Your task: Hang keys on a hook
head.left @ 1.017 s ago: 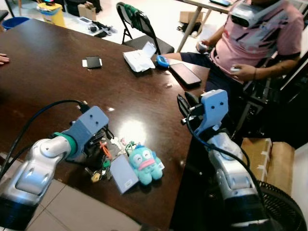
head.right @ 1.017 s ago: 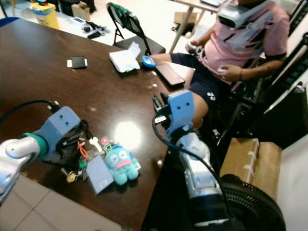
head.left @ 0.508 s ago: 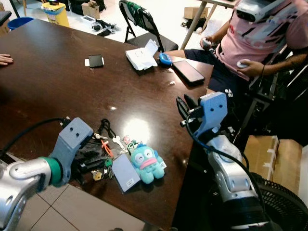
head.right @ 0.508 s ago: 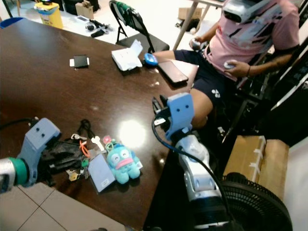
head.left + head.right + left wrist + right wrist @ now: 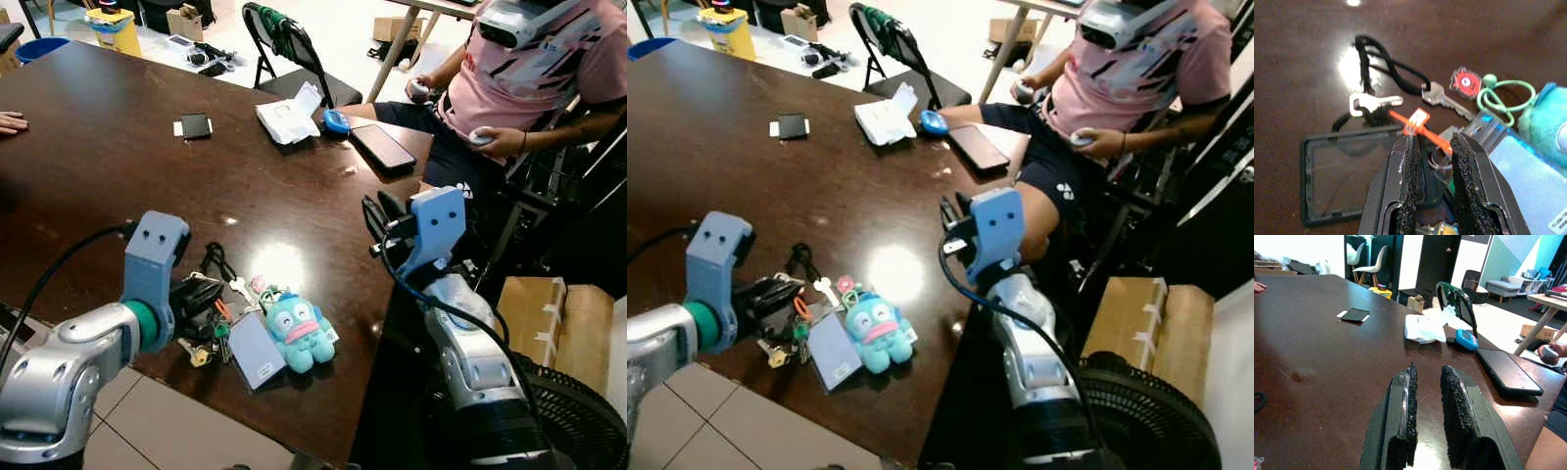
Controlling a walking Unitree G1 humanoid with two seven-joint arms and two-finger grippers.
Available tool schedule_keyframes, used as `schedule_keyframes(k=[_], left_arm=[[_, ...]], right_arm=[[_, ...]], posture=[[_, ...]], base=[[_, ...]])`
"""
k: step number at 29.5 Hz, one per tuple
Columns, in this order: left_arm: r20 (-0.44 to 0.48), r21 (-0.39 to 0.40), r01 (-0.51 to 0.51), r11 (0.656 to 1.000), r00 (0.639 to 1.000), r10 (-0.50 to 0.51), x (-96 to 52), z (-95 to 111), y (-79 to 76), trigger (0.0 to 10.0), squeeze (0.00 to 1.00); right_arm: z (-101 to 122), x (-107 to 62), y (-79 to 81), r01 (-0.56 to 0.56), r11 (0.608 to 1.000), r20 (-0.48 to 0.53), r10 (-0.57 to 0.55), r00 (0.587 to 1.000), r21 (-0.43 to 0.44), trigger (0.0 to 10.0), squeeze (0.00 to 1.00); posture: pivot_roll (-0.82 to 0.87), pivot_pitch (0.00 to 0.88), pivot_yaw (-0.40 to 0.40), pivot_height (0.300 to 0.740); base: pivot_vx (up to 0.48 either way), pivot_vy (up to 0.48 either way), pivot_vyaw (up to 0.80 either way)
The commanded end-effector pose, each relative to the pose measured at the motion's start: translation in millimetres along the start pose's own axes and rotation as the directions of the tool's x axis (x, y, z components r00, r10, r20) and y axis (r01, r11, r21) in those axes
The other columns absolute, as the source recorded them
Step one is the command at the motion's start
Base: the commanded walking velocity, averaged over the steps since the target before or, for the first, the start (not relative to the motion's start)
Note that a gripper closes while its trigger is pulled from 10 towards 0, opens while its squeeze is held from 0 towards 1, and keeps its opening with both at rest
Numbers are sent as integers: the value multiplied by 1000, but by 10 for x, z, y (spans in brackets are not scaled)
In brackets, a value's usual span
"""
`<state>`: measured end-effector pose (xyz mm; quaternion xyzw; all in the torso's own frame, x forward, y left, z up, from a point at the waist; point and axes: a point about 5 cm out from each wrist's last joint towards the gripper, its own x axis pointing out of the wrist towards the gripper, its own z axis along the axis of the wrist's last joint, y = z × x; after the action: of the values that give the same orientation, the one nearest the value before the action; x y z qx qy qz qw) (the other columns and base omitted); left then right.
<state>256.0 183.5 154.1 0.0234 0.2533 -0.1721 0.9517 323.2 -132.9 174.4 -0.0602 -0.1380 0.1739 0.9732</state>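
I see the keys (image 5: 209, 323) lying on the dark wooden bench (image 5: 98, 166) near its front edge, at about 7 o'clock from the middle of my head view, bunched with a black cord (image 5: 1386, 68), an orange tag (image 5: 1418, 125), a green ring (image 5: 1503, 95) and a clear card holder (image 5: 253, 351). A teal plush toy (image 5: 297, 333) lies touching the holder, at 3 o'clock from the keys.

My left gripper (image 5: 1431, 156) is low over the bunch. Its fingers are slightly spread, with a narrow gap between the pads, straddling the orange tag's strap; I cannot tell whether they are pinching anything. A silver key (image 5: 1442, 100) and a small silver clip (image 5: 1374, 103) lie just beyond the fingertips.

My right gripper (image 5: 1426, 396) is held above the bench's right edge at about 3 o'clock, fingers a little apart and holding nothing.

Farther off at 12 o'clock sit a dark phone (image 5: 382, 149), a blue object (image 5: 333, 122), crumpled white paper (image 5: 284, 117) and a small black wallet (image 5: 194, 125). A person in a pink shirt (image 5: 529, 78) sits at 1 o'clock.
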Motion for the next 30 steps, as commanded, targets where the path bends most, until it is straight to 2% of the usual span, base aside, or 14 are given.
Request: schedule_keyframes(k=[1,4,7,12,14,18,27,30], left_arm=[[-43,8,-14,1000,999,14,-17,-88,16,10000,0],[-53,8,-17,1000,998,17,-22,-118,27,10000,0],[-88,-19,-18,1000,996,16,-48,-166,-19,10000,0],[-85,-39,2,999,996,-6,-66,-144,-94,10000,0],[-75,-56,1,998,997,-5,-41,-111,-121,10000,0],[-58,-115,-54,992,997,47,117,-18,-112,10000,0],[-92,-115,-100,988,992,90,157,-47,-108,10000,0],[-132,-92,-154,984,981,141,171,-98,-67,10000,0]], right_arm=[[-38,-29,-8,12,1000,-15,-12,1000,14,10000,0],[-39,-30,-8,12,1000,-16,-12,1000,14,10000,0],[-43,-30,-15,15,1000,-17,-14,1000,12,10000,0],[-48,-32,-19,15,1000,-19,-15,1000,10,10000,0],[-51,-29,-16,13,1000,-20,-13,1000,10,10000,0],[-45,-18,-20,12,1000,-19,-12,1000,7,10000,0],[-43,-32,-43,16,1000,-20,-16,1000,3,10000,0],[-46,-28,-32,14,1000,-21,-14,1000,4,10000,0]], posture=[[144,30,56,740],[144,30,56,740],[143,30,57,740],[145,28,56,740],[145,26,52,740],[144,24,50,740],[134,25,49,740],[136,25,49,740]], base=[[0,0,0],[0,0,0],[0,0,0],[0,0,0],[0,0,0],[0,0,0],[0,0,0],[0,0,0]])
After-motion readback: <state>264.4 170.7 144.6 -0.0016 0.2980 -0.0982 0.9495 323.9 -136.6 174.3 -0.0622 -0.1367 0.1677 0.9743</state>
